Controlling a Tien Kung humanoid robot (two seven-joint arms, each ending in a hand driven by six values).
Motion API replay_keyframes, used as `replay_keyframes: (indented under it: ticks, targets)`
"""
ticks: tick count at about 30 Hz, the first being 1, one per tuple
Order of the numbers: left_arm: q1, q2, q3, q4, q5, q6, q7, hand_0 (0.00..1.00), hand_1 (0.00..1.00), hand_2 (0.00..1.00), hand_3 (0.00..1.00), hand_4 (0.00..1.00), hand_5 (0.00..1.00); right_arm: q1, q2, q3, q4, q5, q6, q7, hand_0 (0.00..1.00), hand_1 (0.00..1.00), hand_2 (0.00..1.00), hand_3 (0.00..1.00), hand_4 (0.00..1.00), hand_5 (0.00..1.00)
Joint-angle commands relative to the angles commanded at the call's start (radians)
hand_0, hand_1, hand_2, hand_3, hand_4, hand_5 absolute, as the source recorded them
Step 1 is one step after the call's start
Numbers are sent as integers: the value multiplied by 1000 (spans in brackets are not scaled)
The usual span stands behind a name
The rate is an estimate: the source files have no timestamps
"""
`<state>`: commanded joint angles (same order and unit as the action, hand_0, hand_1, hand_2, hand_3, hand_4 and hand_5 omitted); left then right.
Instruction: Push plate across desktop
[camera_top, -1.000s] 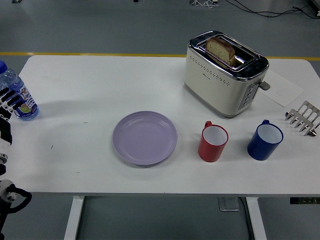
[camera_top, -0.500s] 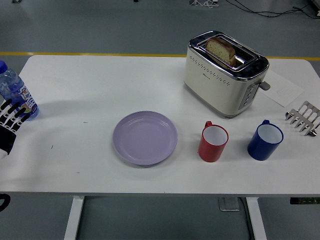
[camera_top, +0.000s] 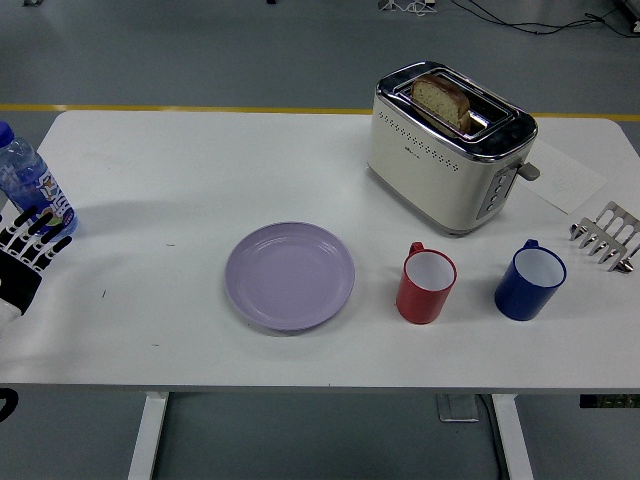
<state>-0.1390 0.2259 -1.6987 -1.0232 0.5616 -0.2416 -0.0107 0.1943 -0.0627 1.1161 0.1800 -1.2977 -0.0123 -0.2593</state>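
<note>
1. The cream and chrome two-slot toaster (camera_top: 450, 146) stands near the far edge of the table, right of centre, with a slice of brown bread (camera_top: 442, 100) upright in one slot.
2. The red mug (camera_top: 426, 283) and the dark blue mug (camera_top: 530, 280) stand toward the near edge on the right, well apart; both show white insides with nothing in them.
3. The round lavender plate (camera_top: 290, 276) lies flat and bare near the middle of the near half, just left of the red mug, not touching it.
4. A clear plastic water bottle with a blue cap (camera_top: 30, 183) stands at the left edge.
5. The white table (camera_top: 200, 170) stands on a grey floor with a yellow line beyond its far edge; a metal toast rack (camera_top: 607, 235) sits at the right edge.
6. My left hand (camera_top: 25, 262) hovers at the left edge, just near of the bottle, fingers (camera_top: 40, 236) extended and spread, grasping nothing, well apart from the plate.
</note>
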Motion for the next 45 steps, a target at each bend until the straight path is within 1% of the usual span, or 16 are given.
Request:
replay_keyframes:
  ticks: [4,20,37,45]
  targets:
    - [-5,-4,1,1,-1,0,-4,551,644,646,624,512,998,1,-1,0,0,0,0,1,640,616,633,578,364,153]
    - [-8,-5,3,2,-1,6,-8,549,645,649,630,525,998,5,-5,-1,0,4,-2,4,640,616,633,578,364,154]
    - [-8,-4,-7,-9,6,0,-16,557,647,650,629,524,998,5,-6,21,0,-28,-3,6,640,617,633,578,364,153]
    - [-10,-7,-7,-9,10,-1,-17,559,648,650,629,527,998,4,-7,17,0,-21,-4,6,640,617,633,578,364,152]
